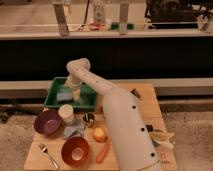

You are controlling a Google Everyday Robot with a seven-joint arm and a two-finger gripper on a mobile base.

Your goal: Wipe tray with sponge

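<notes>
camera view: one shallow green plastic tray point(50, 95) on the wooden desk point(146, 101) holds one flat blue-grey sponge point(64, 96); the gripper point(76, 93), jaws apart, hangs just beside it; nearby, one purple bowl point(47, 122), one red bowl point(75, 150).

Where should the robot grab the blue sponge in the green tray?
Probably across its two long edges, coming straight down from above. The sponge lies flat on the floor of the tray, so only its top and thin edges can be reached, and the tray's raised sides would block a sideways approach. The gripper is over the tray, close beside the sponge.
</notes>
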